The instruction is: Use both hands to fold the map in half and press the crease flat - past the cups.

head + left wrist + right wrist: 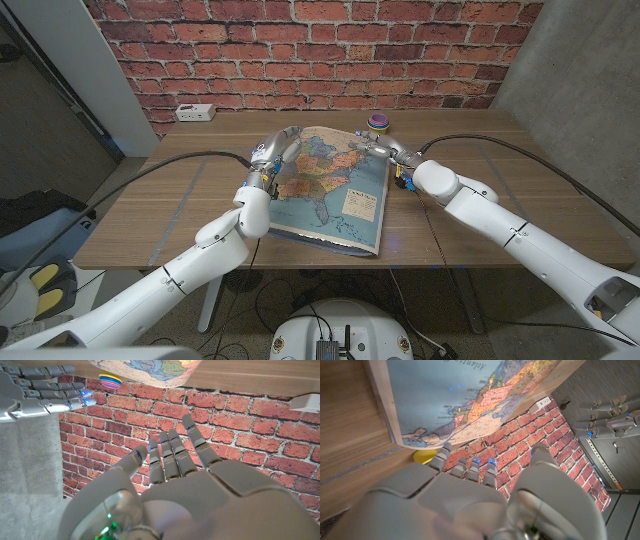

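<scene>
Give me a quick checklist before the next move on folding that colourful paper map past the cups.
1. Colourful paper map on the wooden table: ok.
2. Left hand at the map's far left edge: ok.
3. Right hand at the far right edge: ok.
4. Either hand actually gripping paper: cannot tell.
5. Stack of coloured cups apart from the map's far edge: ok.
6. Fold made, crease pressed: not ok.

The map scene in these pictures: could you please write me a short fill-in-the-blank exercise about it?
1. The map lies on a ____ table.
2. The stacked cups stand near the map's far edge, toward the ____ wall.
3. The left hand is at the map's ____ edge; the right hand is at the opposite one.

Missing words: wooden; brick; left
</scene>
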You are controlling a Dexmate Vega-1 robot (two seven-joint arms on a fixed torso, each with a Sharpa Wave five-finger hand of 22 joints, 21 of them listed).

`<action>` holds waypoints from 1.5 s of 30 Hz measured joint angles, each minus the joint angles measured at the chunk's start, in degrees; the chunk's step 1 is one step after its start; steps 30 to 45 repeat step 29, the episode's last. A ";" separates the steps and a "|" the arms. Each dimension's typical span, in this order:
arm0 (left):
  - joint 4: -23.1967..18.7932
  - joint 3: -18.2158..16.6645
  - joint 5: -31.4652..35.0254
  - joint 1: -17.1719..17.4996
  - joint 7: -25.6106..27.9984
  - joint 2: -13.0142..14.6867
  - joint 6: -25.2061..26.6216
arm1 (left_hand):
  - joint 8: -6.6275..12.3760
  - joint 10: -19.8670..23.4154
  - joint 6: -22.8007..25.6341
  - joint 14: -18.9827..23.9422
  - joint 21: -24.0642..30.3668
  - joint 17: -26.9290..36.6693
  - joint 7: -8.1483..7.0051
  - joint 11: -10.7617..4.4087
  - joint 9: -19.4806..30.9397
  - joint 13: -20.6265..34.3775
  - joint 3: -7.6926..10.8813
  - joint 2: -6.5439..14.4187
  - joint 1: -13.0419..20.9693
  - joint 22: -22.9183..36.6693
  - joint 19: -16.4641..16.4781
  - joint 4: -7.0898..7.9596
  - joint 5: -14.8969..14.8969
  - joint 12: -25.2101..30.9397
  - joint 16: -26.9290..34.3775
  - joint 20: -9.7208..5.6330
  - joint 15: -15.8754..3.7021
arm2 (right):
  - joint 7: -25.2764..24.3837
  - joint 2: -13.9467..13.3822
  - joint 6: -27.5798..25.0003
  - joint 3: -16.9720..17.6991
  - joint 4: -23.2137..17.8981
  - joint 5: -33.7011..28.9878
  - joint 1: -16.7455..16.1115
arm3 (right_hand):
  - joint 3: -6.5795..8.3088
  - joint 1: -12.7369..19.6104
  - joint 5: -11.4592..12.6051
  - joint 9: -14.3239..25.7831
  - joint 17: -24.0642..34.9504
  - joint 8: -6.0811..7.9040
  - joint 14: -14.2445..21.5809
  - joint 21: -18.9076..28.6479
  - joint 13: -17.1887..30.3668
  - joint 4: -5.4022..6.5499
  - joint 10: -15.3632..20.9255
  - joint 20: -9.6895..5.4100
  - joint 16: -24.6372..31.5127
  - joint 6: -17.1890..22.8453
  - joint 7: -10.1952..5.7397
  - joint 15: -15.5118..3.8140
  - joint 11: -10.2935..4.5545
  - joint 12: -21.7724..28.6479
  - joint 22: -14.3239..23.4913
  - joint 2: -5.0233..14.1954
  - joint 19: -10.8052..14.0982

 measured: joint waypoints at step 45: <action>19.74 -9.06 -20.86 0.29 -9.70 1.98 -39.01 | 0.00 -20.00 -16.74 -19.42 -10.77 -1.32 -0.41 -3.75 -1.06 -4.77 -12.25 -8.07 -15.78 -0.25 -12.08 6.22 1.31 -0.15 -0.92 -4.54 -0.41 | -9.30 6.74 15.69 6.40 2.18 12.77 -8.34 | -3.62 -11.54 -0.16 -0.26 0.35 0.39 2.37 1.97 0.00 6.63 3.06 -7.50 0.89 1.96 2.78 1.73 5.93 0.89 0.01 1.88 7.26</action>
